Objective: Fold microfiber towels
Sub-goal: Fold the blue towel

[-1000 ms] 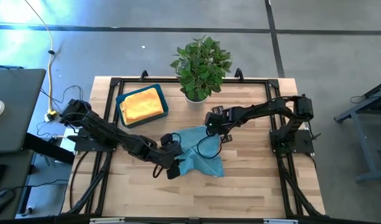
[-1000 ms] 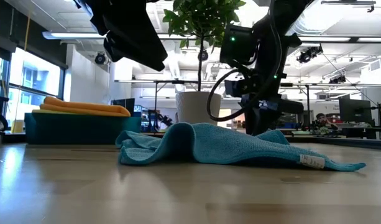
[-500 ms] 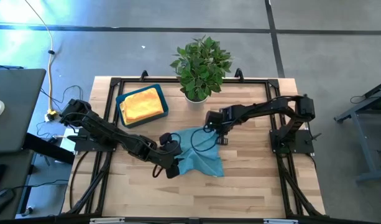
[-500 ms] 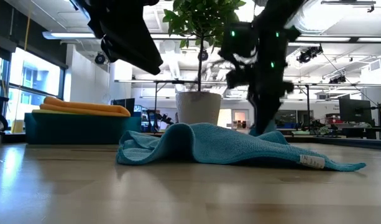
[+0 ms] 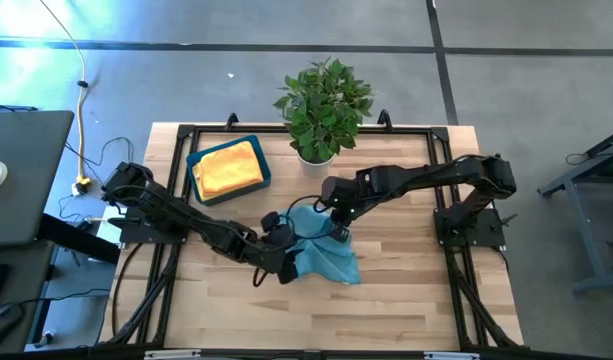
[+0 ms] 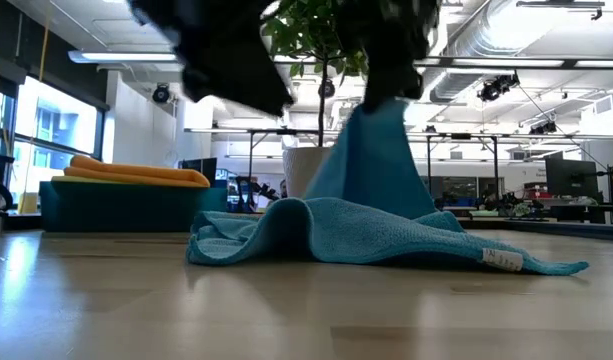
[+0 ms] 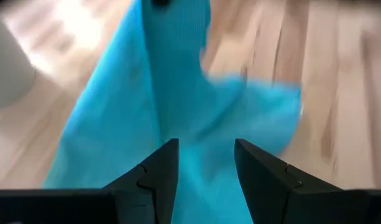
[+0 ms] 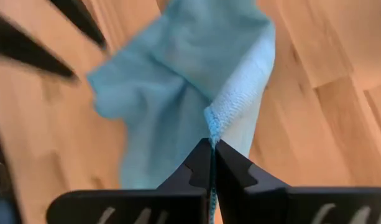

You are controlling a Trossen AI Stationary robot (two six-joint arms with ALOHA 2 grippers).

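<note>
We see the right gripper (image 8: 212, 149) pressed together on a corner of the teal-blue towel (image 5: 321, 255), pinching the hem between its fingertips and holding that corner up off the wood, so the cloth rises in a peak in the low view (image 6: 371, 150). The rest of the towel lies rumpled at the middle of the table (image 5: 406, 300). The left gripper (image 7: 202, 165) hangs just over the towel's near-left edge, its jaws spread with nothing between them. Further out, the blue tray (image 5: 197, 161) at the back left holds a stack of yellow and orange towels (image 5: 228, 168). A potted plant (image 5: 323, 97) stands beside the tray.
</note>
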